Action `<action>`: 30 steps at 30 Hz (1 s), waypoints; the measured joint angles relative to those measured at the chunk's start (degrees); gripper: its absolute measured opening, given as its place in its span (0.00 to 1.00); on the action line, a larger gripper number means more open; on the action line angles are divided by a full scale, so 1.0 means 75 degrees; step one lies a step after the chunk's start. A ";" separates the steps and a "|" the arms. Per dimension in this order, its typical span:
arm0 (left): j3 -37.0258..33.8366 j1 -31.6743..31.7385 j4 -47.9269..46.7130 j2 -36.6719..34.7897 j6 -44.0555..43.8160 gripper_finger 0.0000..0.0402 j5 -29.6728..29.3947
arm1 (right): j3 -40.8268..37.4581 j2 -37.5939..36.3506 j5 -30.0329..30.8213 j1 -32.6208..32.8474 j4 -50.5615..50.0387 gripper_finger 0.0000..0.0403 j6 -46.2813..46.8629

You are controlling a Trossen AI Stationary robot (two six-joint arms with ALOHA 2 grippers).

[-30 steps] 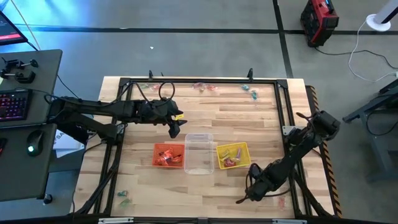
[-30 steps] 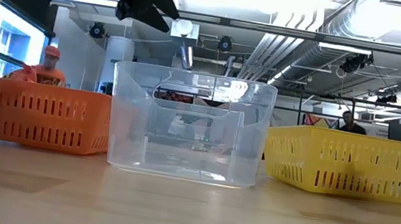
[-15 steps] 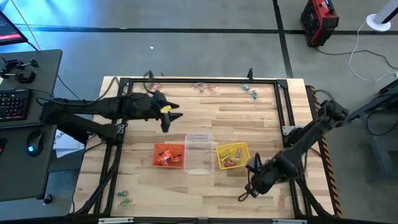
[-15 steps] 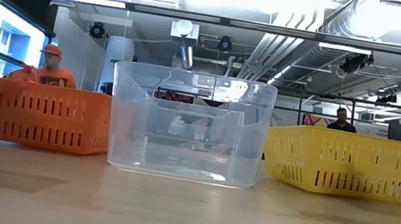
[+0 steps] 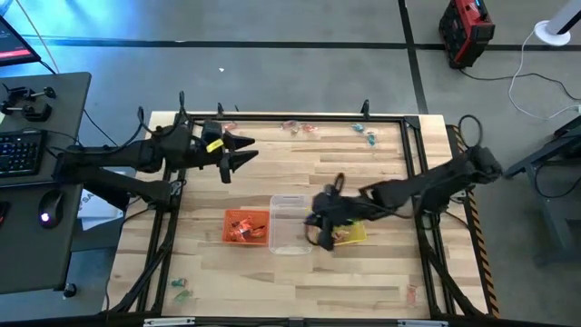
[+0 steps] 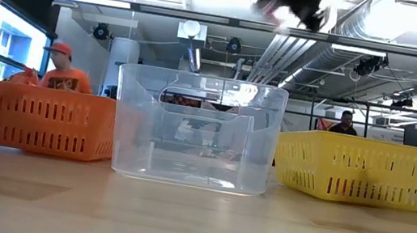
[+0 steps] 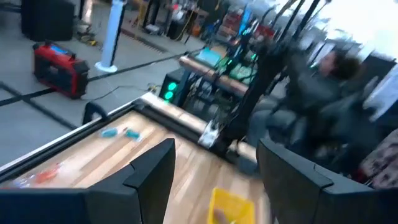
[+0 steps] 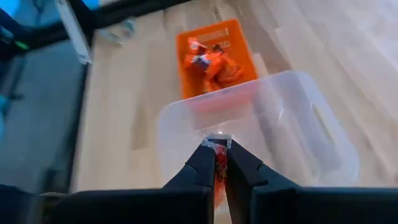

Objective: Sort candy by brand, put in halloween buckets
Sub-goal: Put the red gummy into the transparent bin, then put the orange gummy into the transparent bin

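Observation:
Three halloween buckets stand in a row mid-table: orange (image 5: 228, 227) holding orange-wrapped candy (image 8: 211, 62), clear (image 5: 289, 201), and yellow (image 5: 356, 231), partly under my right arm. My right gripper (image 5: 316, 225) hangs over the clear bucket (image 8: 292, 118), near the side next to the yellow bucket, shut on a red-wrapped candy (image 8: 219, 160). My left gripper (image 5: 238, 156) is open and raised, far-left of the buckets, touching nothing. In the low view the right gripper (image 6: 294, 2) blurs high above the clear bucket (image 6: 194, 131). My right gripper pinches the red candy between its two fingertips, and the wrapper's pale end (image 8: 218, 141) pokes out past them. The fingers slant downward from the table's right side. The candy is lifted clear, above the clear bucket's opening.
Loose candy lies by the far edge: pink-red (image 5: 300, 127) and teal (image 5: 368, 136). More sits near the front, green at left (image 5: 182, 291) and pink at right (image 5: 410, 292). A black frame rims the table. People stand in the room behind (image 6: 63, 72).
My right gripper has risen from the near right part of the table and swung left across the yellow bucket to above the clear one, rolling its wrist. My left gripper has drawn back toward the far left and lifted, tipping up toward level.

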 joint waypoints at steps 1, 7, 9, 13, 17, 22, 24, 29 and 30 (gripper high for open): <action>0.0000 0.0000 0.0175 0.0000 -0.0001 0.53 0.0071 | 0.0000 0.0181 -0.0047 -0.0135 0.0187 0.01 -0.0216; 0.0000 0.0000 0.0366 0.0000 0.0100 0.53 0.0159 | -0.0003 0.1086 -0.0160 -0.0571 0.1333 0.04 -0.1190; 0.0000 0.0000 0.0397 -0.0003 0.0123 0.53 0.0162 | -0.0006 0.1271 -0.0165 -0.0619 0.1421 0.06 -0.1332; 0.0000 0.0000 0.0382 0.0000 0.0129 0.53 0.0165 | -0.0007 0.1396 -0.0357 -0.0621 0.1421 0.11 -0.1350; 0.0000 0.0000 0.0379 0.0000 0.0248 0.53 0.0108 | -0.0009 0.1399 -0.0425 -0.0616 0.1433 0.20 -0.1258; 0.0000 0.0000 0.0378 0.0000 0.0278 0.53 0.0054 | -0.0009 0.1399 -0.0422 -0.0697 0.1233 0.36 -0.0565; 0.0000 0.0000 0.0379 0.0000 0.0330 0.53 0.0052 | -0.0009 0.1399 -0.0422 -0.0722 0.1206 0.44 -0.0428; 0.0000 0.0000 0.0311 0.0000 0.0494 0.53 0.0052 | 0.0592 0.1386 -0.0825 -0.0888 0.0579 0.56 -0.0256; 0.0000 0.0000 0.0266 0.0000 0.0573 0.53 0.0052 | 0.0834 0.1350 -0.0872 -0.0945 0.0239 0.57 -0.0192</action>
